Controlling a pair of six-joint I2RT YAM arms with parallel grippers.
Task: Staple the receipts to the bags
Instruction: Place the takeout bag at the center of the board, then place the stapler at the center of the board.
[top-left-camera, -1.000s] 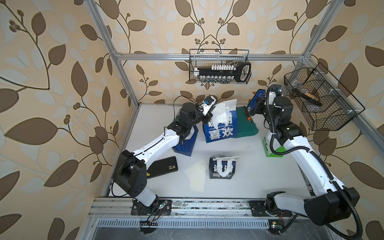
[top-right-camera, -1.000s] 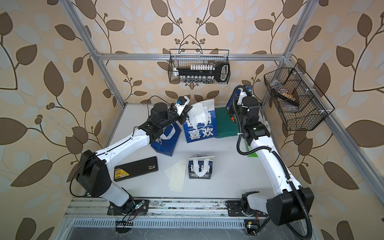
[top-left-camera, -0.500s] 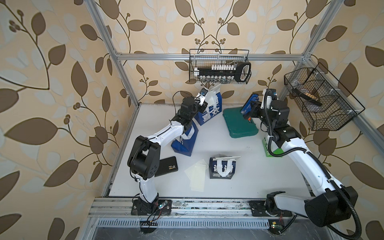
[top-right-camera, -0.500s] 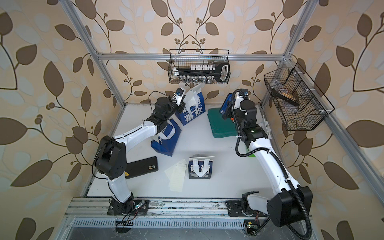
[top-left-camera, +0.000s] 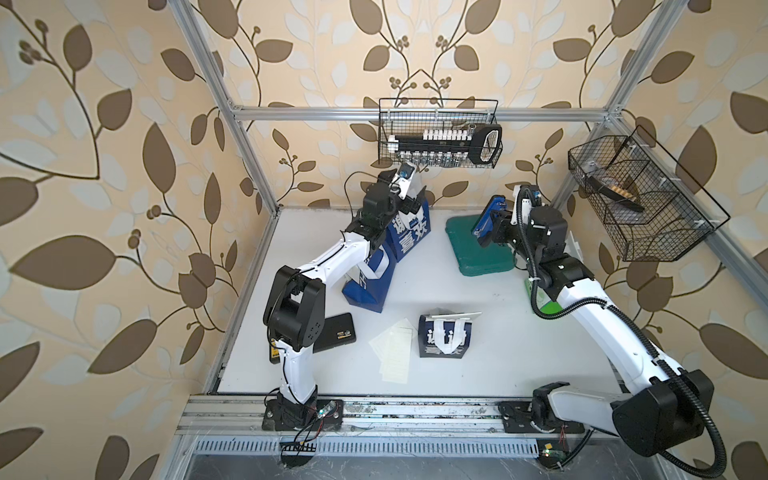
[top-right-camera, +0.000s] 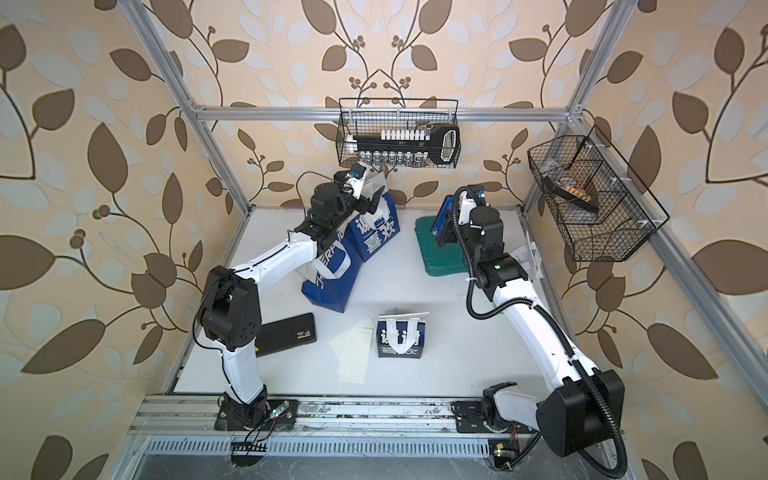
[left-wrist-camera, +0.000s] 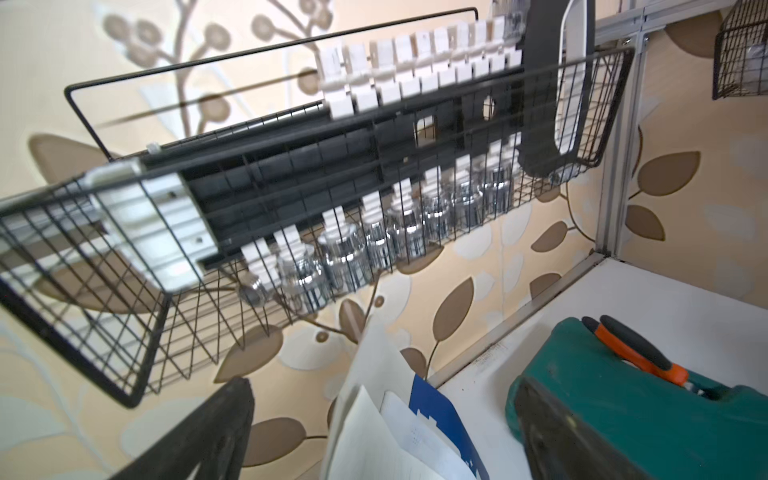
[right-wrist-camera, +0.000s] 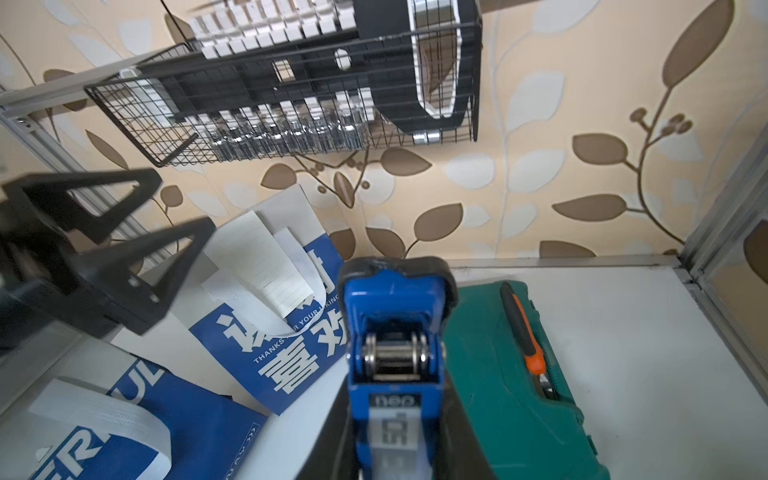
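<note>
Left claw (right-wrist-camera: 179, 203) is spread wide with nothing in it. It sits at the top edge of the lettered bag (top-left-camera: 413, 237), close to the back edge of the table (top-left-camera: 519, 353), left of middle. Can't tell if a finger touches the bag. The bag is blue and white with big white characters, standing and leaning. A lined receipt (right-wrist-camera: 266, 266) lies against its upper front beside the white handle loop; can't tell if it's stapled.

Right claw (top-left-camera: 496, 227) is closed on a blue stapler (right-wrist-camera: 395, 332), held up off the table over the green case (top-left-camera: 478, 249) at back right. The stapler nose points toward the lettered bag, with a clear gap between them.

Second blue-and-white bag (top-left-camera: 368, 282) lies down just in front of the lettered bag, partly under the left arm. Small navy bag (top-left-camera: 444, 340) stands upright near front middle. Loose receipts (top-left-camera: 392, 353) lie in an overlapping flat pile just left of the navy bag. White-and-green bag (top-left-camera: 542, 301) is at the right edge, mostly hidden by the right arm.

Black flat device (top-left-camera: 336, 336) lies at the left edge by the left arm's base. An orange-and-black handled tool (right-wrist-camera: 523, 332) lies on the green case. Wire basket (top-left-camera: 440, 133) on the back wall holds a socket rack. Side basket (top-left-camera: 640, 199) hangs on the right wall.
</note>
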